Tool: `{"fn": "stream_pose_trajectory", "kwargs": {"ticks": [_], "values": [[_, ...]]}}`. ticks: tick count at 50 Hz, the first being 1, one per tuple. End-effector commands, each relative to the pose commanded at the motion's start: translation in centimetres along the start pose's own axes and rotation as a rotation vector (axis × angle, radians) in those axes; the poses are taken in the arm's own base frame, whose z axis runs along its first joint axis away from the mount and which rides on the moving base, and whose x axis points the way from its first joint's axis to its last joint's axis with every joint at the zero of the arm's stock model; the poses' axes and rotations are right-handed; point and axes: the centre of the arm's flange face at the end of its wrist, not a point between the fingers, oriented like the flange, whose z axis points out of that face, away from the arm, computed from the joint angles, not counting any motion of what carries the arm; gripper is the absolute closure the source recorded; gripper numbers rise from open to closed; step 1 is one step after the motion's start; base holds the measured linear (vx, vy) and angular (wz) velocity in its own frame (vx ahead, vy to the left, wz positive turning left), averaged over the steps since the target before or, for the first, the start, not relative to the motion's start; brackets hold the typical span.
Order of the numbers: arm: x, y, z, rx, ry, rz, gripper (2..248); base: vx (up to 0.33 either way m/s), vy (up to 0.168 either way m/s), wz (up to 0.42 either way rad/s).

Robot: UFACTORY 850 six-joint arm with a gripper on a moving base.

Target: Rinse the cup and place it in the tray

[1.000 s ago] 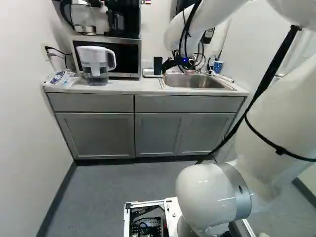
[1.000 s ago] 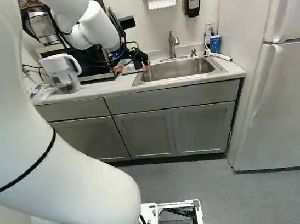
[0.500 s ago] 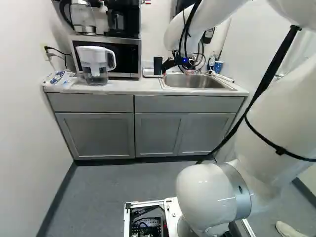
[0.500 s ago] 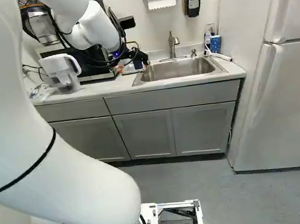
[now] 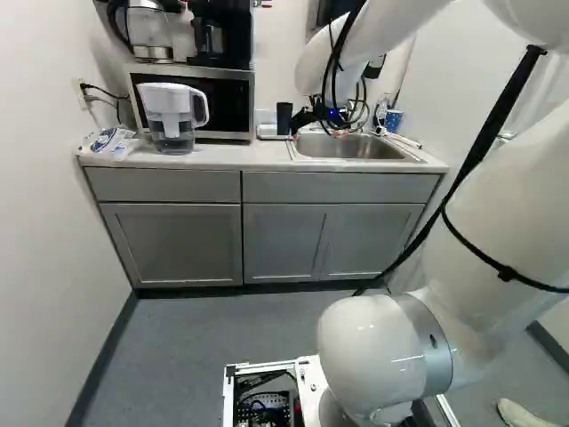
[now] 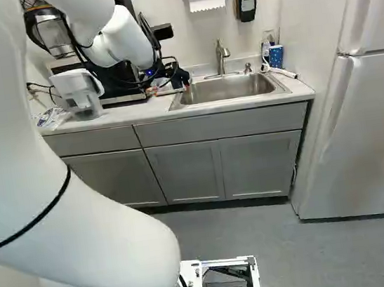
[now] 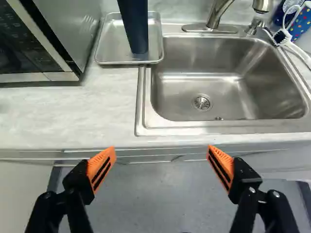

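My gripper hangs over the counter's front at the sink's left end in the left base view. In the wrist view the gripper is open, orange pads wide apart, nothing between them. The tall dark blue cup stands upright on the metal tray, ahead of the fingers and beside the sink; its top lies outside that view. The left base view shows the cup just beside the gripper. The steel sink has its faucet behind it.
A microwave stands beside the tray, with a water pitcher before it. A brush and a dotted blue cup are at the sink's far corner. The counter edge runs below the gripper; the fridge stands to the right.
The end of my arm has dipped slightly in the left base view. The base, the cup and the tray have not moved.
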Motion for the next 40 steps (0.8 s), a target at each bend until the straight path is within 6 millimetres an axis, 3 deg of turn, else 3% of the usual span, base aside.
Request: {"fn": "stream_pose_trajectory", "kwargs": {"ticks": [20, 40], "values": [[-2.2, -0.3, 1.0, 0.027, 0.033, -0.005, 3, 0.000, 0.000, 0.000], [-5.6, -0.6, 2.2, 0.062, 0.083, -0.008, 3, 0.000, 0.000, 0.000]]}}
